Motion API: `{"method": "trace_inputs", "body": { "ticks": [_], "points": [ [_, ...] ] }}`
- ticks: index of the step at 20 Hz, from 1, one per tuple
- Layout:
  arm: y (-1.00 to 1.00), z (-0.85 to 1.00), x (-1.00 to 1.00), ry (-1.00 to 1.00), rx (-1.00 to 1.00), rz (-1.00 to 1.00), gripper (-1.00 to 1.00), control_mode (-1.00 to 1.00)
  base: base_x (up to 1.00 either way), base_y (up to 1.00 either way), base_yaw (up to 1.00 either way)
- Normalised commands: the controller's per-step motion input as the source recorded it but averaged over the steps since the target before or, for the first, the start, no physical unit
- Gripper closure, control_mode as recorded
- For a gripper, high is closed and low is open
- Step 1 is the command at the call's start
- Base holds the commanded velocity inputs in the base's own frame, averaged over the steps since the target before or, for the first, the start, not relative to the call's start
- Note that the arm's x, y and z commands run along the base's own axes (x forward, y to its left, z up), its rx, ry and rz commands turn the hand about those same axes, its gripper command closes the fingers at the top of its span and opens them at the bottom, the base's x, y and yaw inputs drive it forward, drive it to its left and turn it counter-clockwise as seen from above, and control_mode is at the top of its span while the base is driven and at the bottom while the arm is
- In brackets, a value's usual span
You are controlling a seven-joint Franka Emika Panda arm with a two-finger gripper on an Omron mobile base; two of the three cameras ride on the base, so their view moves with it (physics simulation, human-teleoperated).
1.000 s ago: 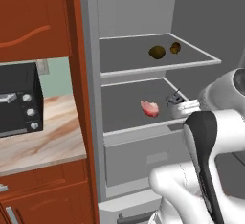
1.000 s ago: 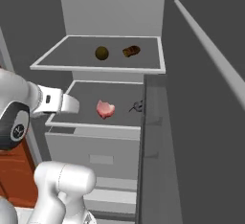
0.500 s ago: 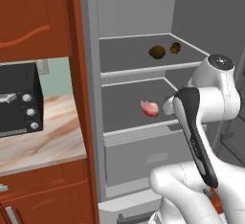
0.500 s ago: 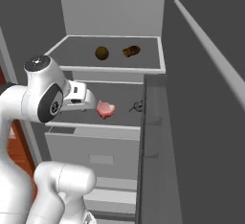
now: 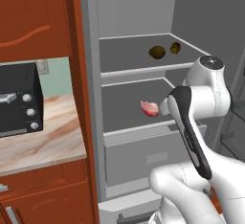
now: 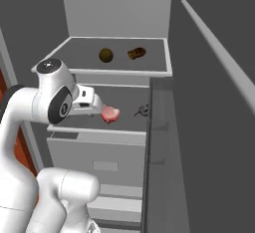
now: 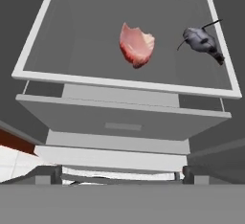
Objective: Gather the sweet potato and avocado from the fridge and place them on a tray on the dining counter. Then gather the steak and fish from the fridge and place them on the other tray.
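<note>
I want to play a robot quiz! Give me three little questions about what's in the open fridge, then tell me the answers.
1. True or false: the flat red-pink steak lies on the same pale shelf as the small dark grey fish.
2. How many foods sit on the shelf above, where the round olive-green avocado is?
3. Which lies beside the avocado? A: the reddish-brown oblong sweet potato. B: a bright yellow banana.

Key
1. True.
2. Two.
3. A.

No readable text, labels, brands or numbers show on anything here
</note>
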Motion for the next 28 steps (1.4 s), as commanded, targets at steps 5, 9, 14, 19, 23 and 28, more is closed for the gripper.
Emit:
{"method": "trace_inputs", "body": {
  "ticks": [5,9,14,19,23,28],
  "points": [
    [0.00,-0.17,0.18,0.00,0.00,-0.04,-1.00,-1.00,0.00,0.00,0.00],
    [0.00,-0.33,0.04,-0.04,0.00,-0.01,-1.00,-1.00,0.00,0.00,0.00],
    [0.02,-0.15,0.13,-0.04,0.00,0.00,-1.00,-1.00,0.00,0.00,0.00],
    [0.08,-0.03,0.18,-0.07,-0.07,0.00,-1.00,-1.00,0.00,0.00,0.00],
    [0.12,-0.03,0.21,-0.01,-0.13,0.00,-1.00,-1.00,0.00,0.00,0.00],
    [0.01,-0.05,0.41,0.04,-0.02,0.02,-1.00,-1.00,0.00,0.00,0.00]
  ]
}}
